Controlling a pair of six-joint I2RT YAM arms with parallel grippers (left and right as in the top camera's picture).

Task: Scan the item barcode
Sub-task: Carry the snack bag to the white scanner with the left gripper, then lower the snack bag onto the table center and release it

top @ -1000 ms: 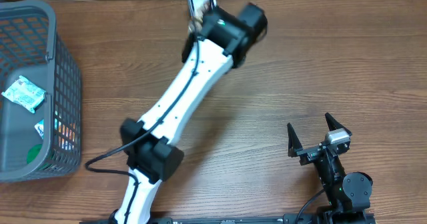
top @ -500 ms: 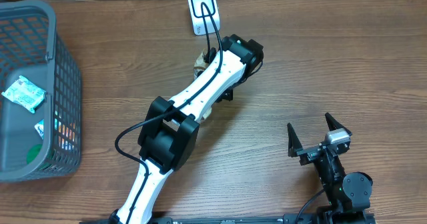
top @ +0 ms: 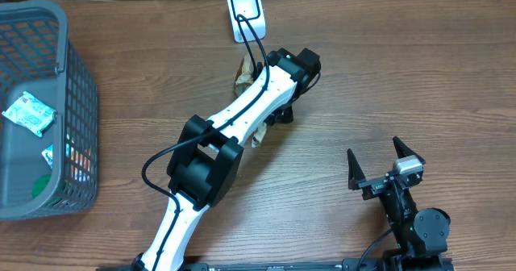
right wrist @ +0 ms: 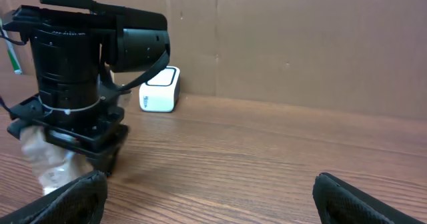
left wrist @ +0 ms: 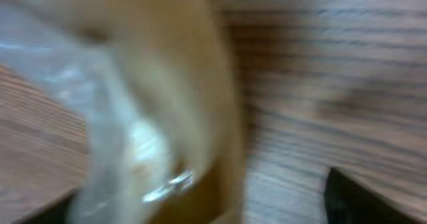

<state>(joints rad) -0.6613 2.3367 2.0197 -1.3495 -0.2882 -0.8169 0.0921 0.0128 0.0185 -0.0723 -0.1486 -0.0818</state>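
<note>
Two pincers: left pincer over clear packet near scanner, grip cannot tell; right pincer spread wide, empty.

The left arm is built of smooth white links joined by bulky black joint housings. A thin black cable runs along it and bows out in a loop beside one housing. Its wrist is a stack of ribbed black cylinders. The right gripper is all black, with two pointed triangular fingers, a small silver-grey block behind them and a round black motor housing.
</note>
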